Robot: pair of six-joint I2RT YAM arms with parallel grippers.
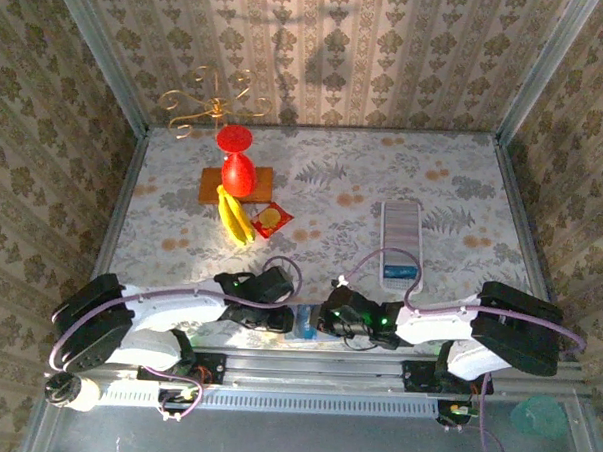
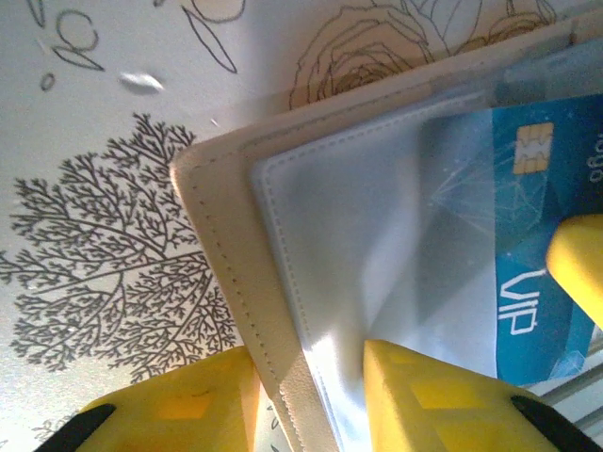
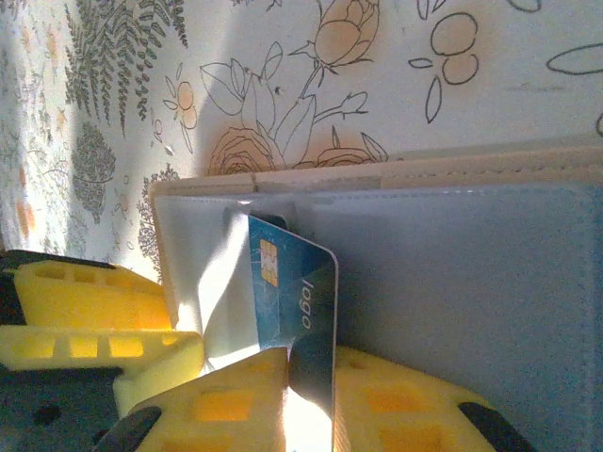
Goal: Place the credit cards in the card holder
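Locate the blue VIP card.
Right wrist view: the blue VIP card is between the slightly open fingers of the right gripper, chip end tucked into the open card holder at the table's near edge.

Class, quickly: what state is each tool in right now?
Left tool: closed on the holder.
Right tool: slightly open around a card.

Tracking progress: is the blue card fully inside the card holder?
No. The blue card is partly in, chip end entering the card holder, the rest out, between the slightly open fingers of the right tool.
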